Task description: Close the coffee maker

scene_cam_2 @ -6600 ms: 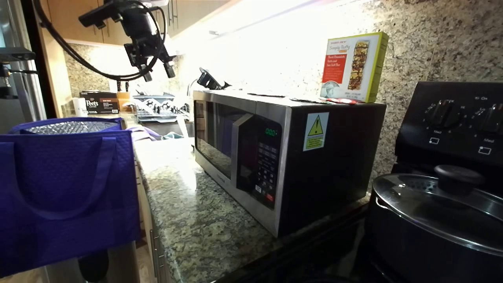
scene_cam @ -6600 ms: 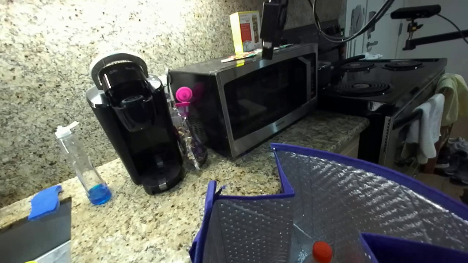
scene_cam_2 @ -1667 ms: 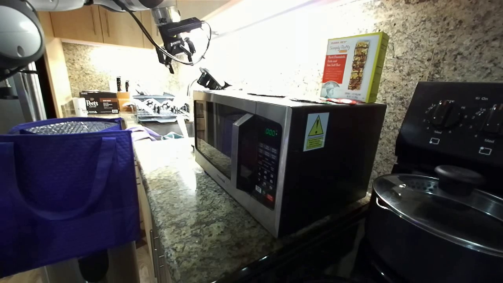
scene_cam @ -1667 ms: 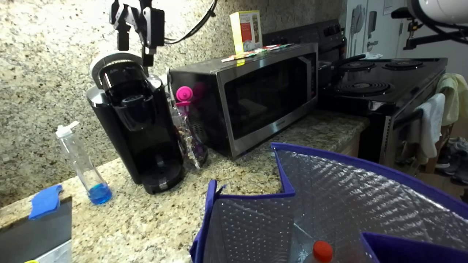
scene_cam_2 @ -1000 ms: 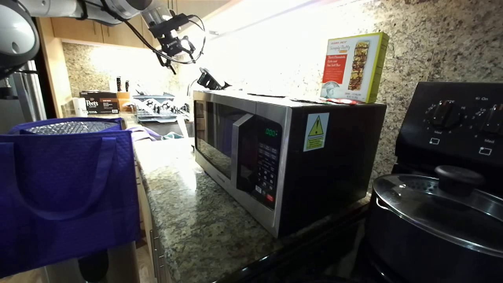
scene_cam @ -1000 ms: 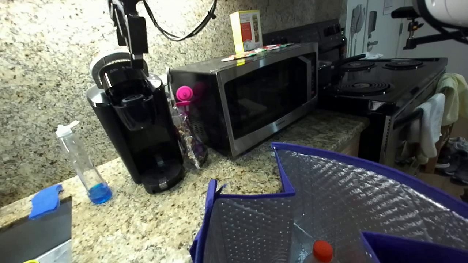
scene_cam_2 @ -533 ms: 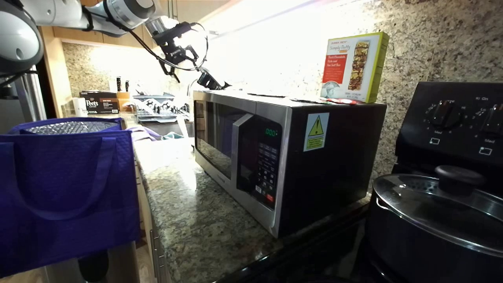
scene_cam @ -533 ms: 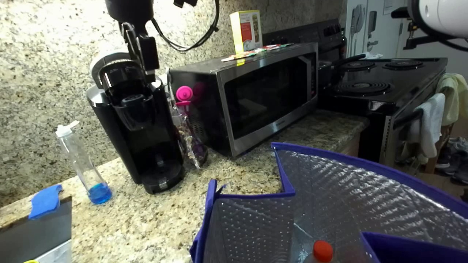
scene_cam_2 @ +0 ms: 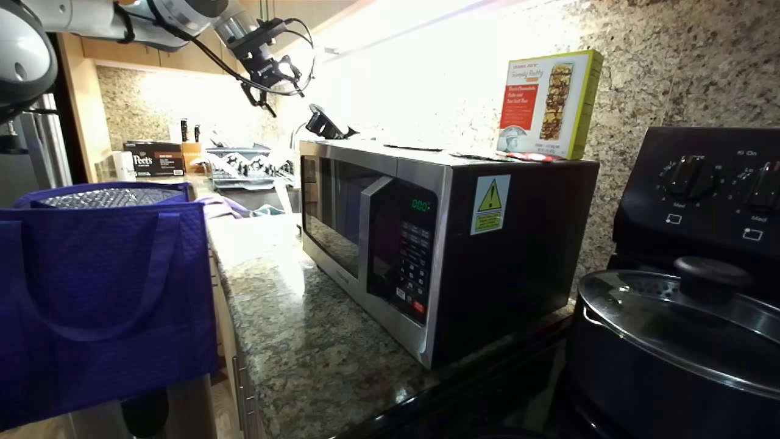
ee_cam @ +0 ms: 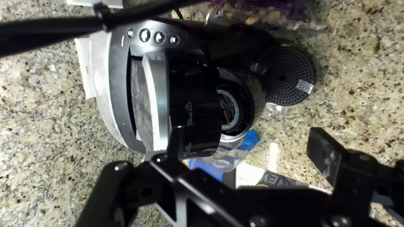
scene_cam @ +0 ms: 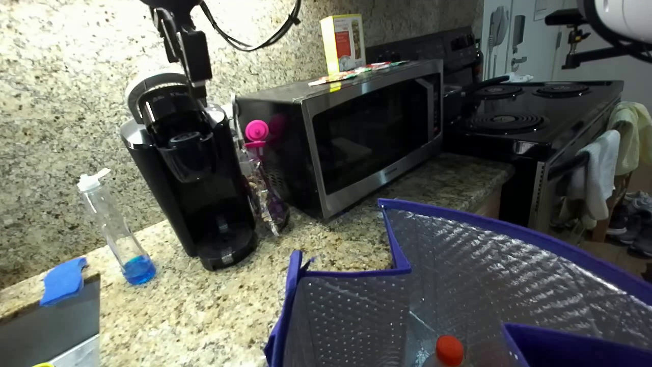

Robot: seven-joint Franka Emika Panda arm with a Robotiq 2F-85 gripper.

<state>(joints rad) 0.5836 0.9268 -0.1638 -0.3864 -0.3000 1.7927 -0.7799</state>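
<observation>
The glossy black coffee maker (scene_cam: pixel 204 219) stands on the granite counter against the wall. Its rounded lid (scene_cam: pixel 168 104) is raised; the silver loop handle (ee_cam: pixel 156 97) and the open pod holder (ee_cam: pixel 235 107) show in the wrist view. The lid (scene_cam_2: pixel 326 124) also shows beyond the microwave in an exterior view. My gripper (scene_cam: pixel 188 76) is open and empty at the lid's microwave side, also seen in an exterior view (scene_cam_2: pixel 286 104). In the wrist view the gripper (ee_cam: pixel 245 138) has its fingers wide apart; one finger (ee_cam: pixel 176 138) overlaps the lid's edge. Whether it touches cannot be told.
The microwave (scene_cam: pixel 377 137) stands beside the coffee maker, with a snack-bar box (scene_cam: pixel 346 43) on top. A pink-topped bottle (scene_cam: pixel 256 131) sits between them. A clear bottle with blue liquid (scene_cam: pixel 125 244) stands on the other side. A purple bag (scene_cam: pixel 458 260) is in front.
Over several seconds my gripper came from above the microwave to the coffee maker's lid. In the last half second it rose slightly, away from the microwave. The lid stays raised.
</observation>
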